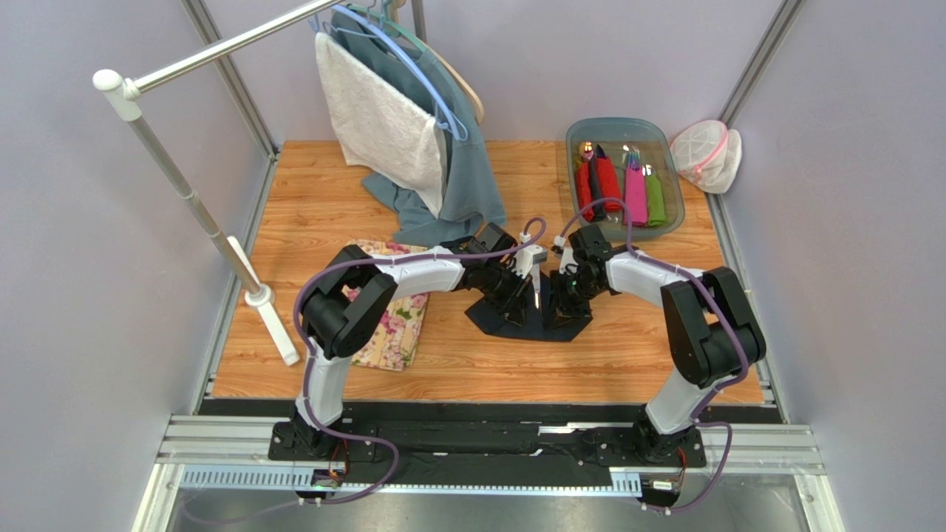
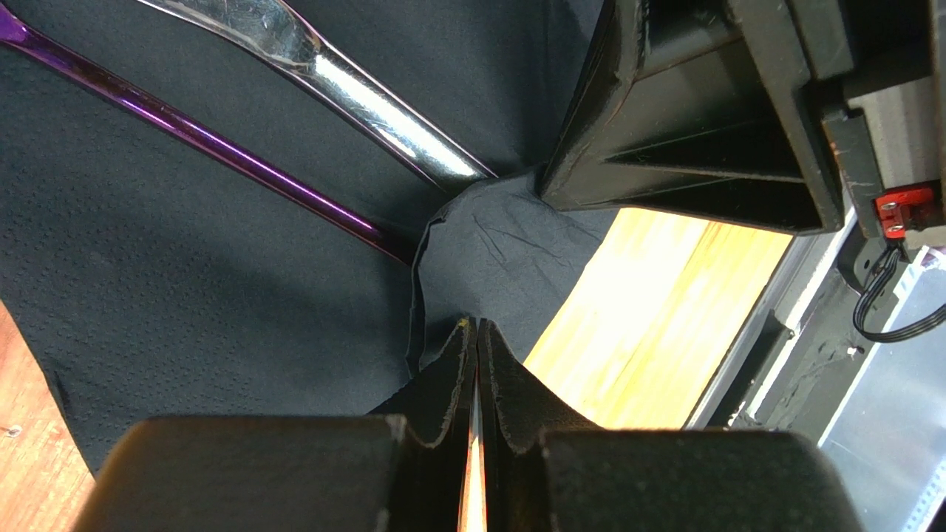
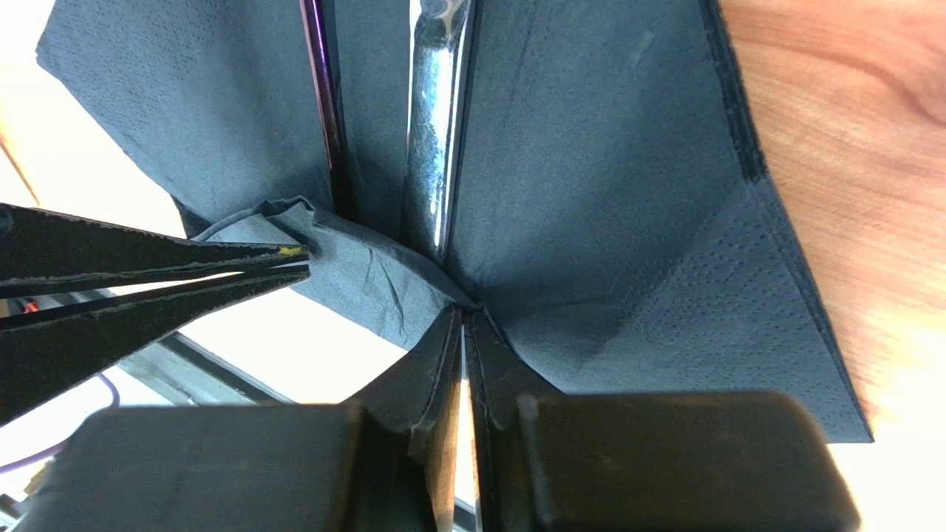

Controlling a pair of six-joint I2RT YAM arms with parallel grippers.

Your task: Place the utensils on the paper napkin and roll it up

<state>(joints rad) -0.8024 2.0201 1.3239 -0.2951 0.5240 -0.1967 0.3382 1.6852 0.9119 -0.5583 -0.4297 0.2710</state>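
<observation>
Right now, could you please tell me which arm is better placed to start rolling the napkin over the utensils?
Probably right. Both claws are shut on the napkin, but the right claw pinches at the end of the silver utensil, while the left claw holds a crumpled flap beside the purple utensil.

I note matt, dimpled dark navy paper napkin (image 2: pixel 167 288), mirror-bright silver metal handle (image 2: pixel 366 105), glossy purple handle (image 2: pixel 222 150), smooth wooden tabletop (image 1: pixel 622 355).
</observation>
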